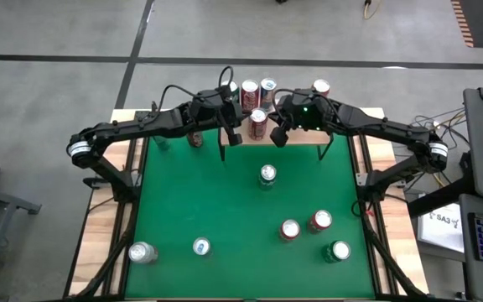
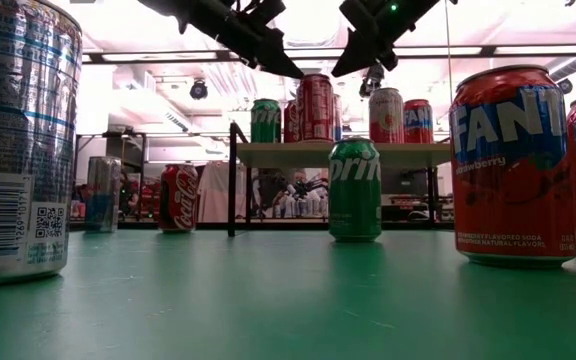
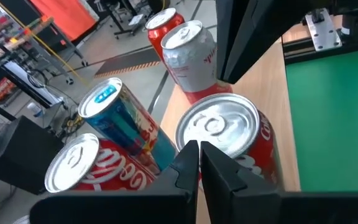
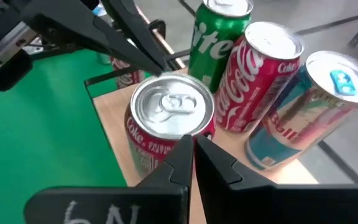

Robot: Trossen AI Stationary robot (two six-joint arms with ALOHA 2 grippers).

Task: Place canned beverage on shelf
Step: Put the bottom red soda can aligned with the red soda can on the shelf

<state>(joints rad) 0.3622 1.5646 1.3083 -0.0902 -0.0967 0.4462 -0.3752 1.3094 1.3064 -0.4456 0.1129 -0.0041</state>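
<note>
A: Starting from the left, where is the left pincer [image 1: 235, 137]?

B: Over the left part of the shelf [image 1: 342, 127] at the far edge of the green worktop [image 1: 208, 201]. Its fingers are pressed together with nothing between them, and it hangs just above a red cola can [image 1: 258, 123] standing on the wooden board.

A: And the right pincer [image 1: 277, 137]?

B: Just right of that same can, also fully closed and empty. In the right wrist view its tips [image 4: 191, 158] sit right over the can's silver lid [image 4: 171, 107].

A: What stands on the shelf?

B: A cluster towards the far left: a green can [image 4: 213, 31], a second red cola can [image 4: 257, 74] and a slim blue-topped can [image 4: 303, 115], with the red cola can nearest the worktop. One more red can [image 1: 320, 88] and a white-and-red one stand at the far right corner.

A: And loose on the worktop?

B: A silver can [image 1: 142, 253] at the near left, a blue one [image 1: 201, 247] beside it, a green Sprite can [image 1: 267, 175] in the middle, then two red cans [image 1: 290, 230] [image 1: 320, 221] and a green can [image 1: 339, 251] to the near right.
</note>
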